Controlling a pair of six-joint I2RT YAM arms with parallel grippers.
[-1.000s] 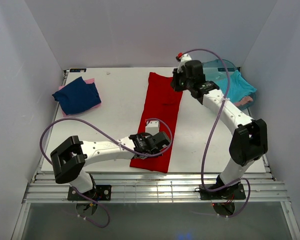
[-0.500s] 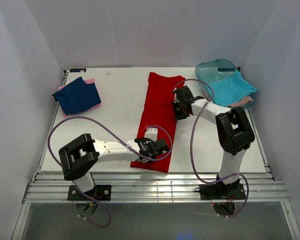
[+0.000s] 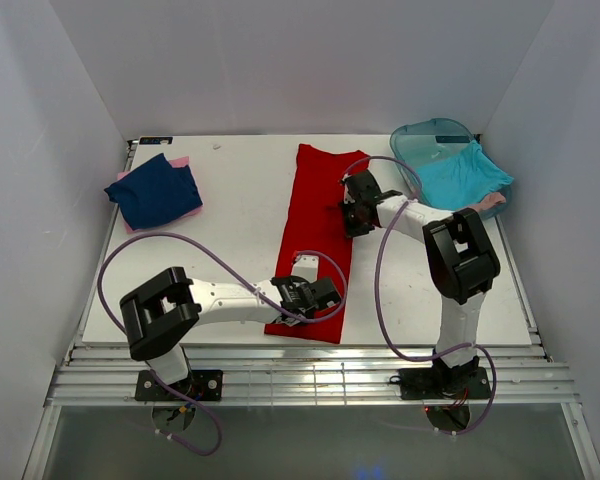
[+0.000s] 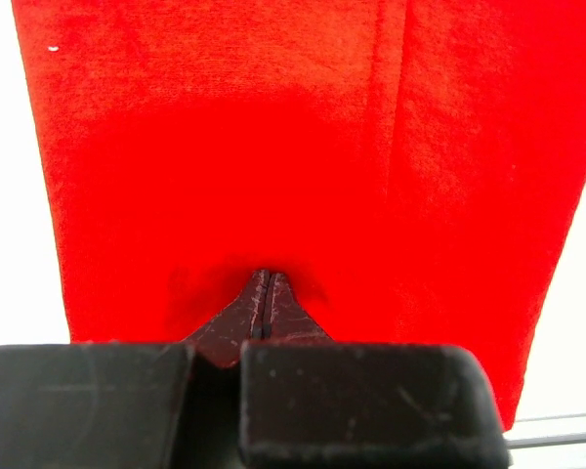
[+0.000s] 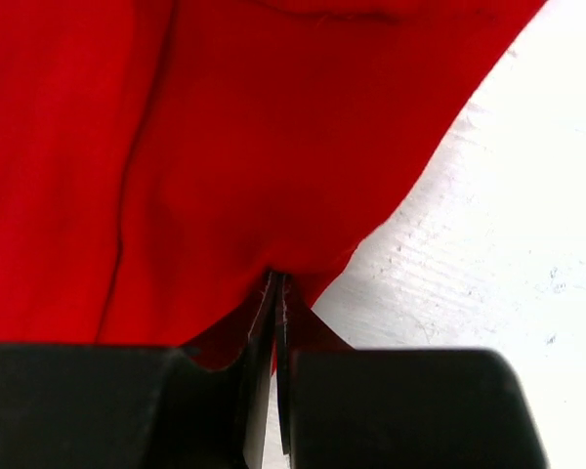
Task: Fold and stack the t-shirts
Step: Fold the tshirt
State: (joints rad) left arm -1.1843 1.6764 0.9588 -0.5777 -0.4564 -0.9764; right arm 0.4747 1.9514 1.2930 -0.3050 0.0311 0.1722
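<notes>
The bright red t-shirt (image 3: 318,225) lies as a long narrow strip down the middle of the table. My left gripper (image 3: 313,297) rests low on its near end, jaws shut and pressed into a dimple of red cloth (image 4: 273,176). My right gripper (image 3: 354,214) is at the strip's right edge, about halfway along, jaws shut on the red hem (image 5: 225,147). The navy blue t-shirt (image 3: 155,192) lies folded at the far left on a pink one (image 3: 181,162). A turquoise t-shirt (image 3: 466,172) and a pink one (image 3: 488,203) lie at the far right.
The translucent teal tub (image 3: 432,138) stands at the far right corner, partly under the turquoise shirt. White walls close in the table on three sides. A slatted metal rail (image 3: 310,370) runs along the near edge. Purple cables loop off both arms.
My right gripper has come down from the shirt's far right corner to its right edge halfway along. My left gripper has slid slightly toward the near hem.
</notes>
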